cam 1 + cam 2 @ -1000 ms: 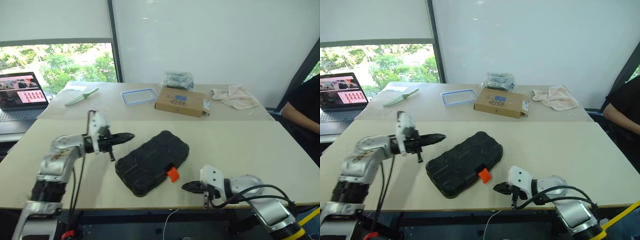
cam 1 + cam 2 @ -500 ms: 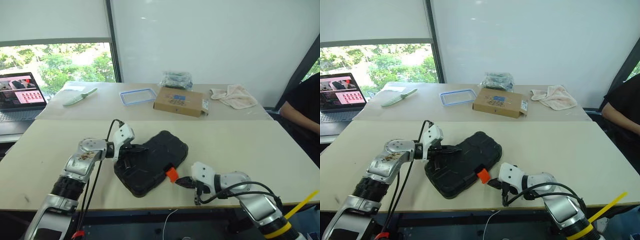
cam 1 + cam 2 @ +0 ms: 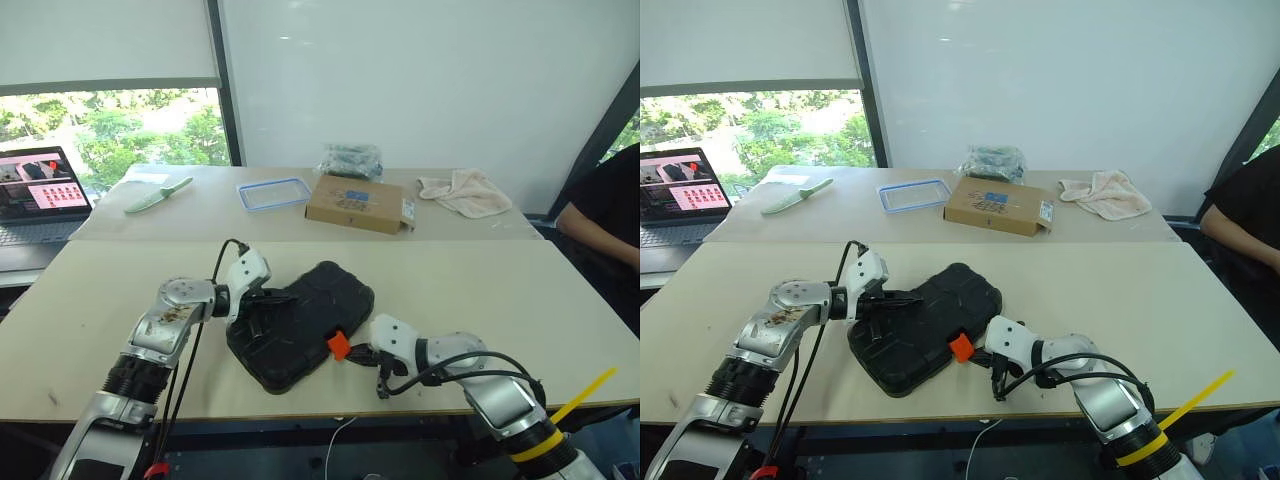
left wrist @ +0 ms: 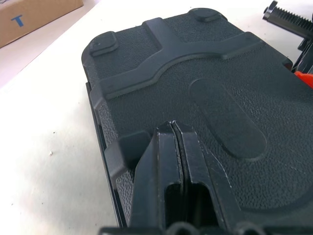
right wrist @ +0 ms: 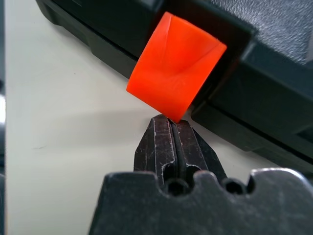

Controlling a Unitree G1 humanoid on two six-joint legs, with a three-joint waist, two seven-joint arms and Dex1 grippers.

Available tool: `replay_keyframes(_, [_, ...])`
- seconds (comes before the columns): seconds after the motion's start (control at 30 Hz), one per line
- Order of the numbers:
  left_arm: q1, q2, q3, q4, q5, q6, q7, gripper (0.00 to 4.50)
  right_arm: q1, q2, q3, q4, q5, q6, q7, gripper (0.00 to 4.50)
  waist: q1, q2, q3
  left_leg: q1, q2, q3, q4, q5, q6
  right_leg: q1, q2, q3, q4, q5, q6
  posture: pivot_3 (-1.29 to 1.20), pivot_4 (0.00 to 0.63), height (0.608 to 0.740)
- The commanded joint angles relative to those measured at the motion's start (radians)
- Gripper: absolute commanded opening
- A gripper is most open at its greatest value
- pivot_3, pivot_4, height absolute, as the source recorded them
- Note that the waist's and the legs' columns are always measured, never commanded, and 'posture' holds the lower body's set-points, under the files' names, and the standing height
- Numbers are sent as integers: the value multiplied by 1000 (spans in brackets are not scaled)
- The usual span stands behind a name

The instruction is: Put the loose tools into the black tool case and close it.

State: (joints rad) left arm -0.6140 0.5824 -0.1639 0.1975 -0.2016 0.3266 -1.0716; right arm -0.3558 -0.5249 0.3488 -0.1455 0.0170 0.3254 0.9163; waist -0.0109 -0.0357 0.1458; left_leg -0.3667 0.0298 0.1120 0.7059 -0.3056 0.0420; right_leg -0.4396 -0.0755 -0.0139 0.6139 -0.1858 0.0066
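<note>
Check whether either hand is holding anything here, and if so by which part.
Nothing is held. The left hand is shut, resting on the black tool case lid. The right hand is shut, its tip at the lower edge of the orange latch, not gripping it.

The two head cameras are looking forward and down from above the arms, taking in nearly the same scene from slightly offset positions: the flat black plastic hinged case (image 3: 300,325) on the pale beige tabletop (image 3: 480,290), with a second table behind it. The left wrist camera is sitting very close over the case lid, looking along the left gripper (image 4: 172,125). The right wrist camera is looking along the right gripper (image 5: 171,120), nearly against the small orange latch (image 5: 176,66), which both head views are also showing.
</note>
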Motion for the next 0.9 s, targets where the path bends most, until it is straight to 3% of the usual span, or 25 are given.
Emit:
replay_keyframes(0.03, [30, -3, -42, 30, 38, 17, -3, 59, -41, 15, 9, -26, -3, 39, -3, 0, -1, 0, 0, 0, 0, 0, 0, 0, 0, 0, 0, 0, 0, 0, 0, 0, 150, 740])
replay_keyframes(0.33, [42, 2, -47, 25, 44, 21, -4, 59, -14, -30, -6, -87, 22, 153, 17, 0, -1, 1, -1, 0, 0, 0, 0, 0, 0, 0, -1, 0, 0, 0, 0, 0, 150, 740])
replay_keyframes(0.53, [44, 4, -51, 28, 45, 21, -10, 59, 44, -116, -17, -183, 82, 151, 93, 0, 0, 1, -2, 0, 0, 0, 0, -1, 1, 1, -1, 0, -1, 0, 0, 0, 150, 740])
replay_keyframes(0.9, [46, 4, -48, 28, 44, 30, -7, 59, -35, -66, -18, -126, 79, 119, 52, 0, 0, 1, -2, 1, 0, 0, 0, -1, 1, 1, -1, 0, -1, 0, 0, 0, 150, 740])
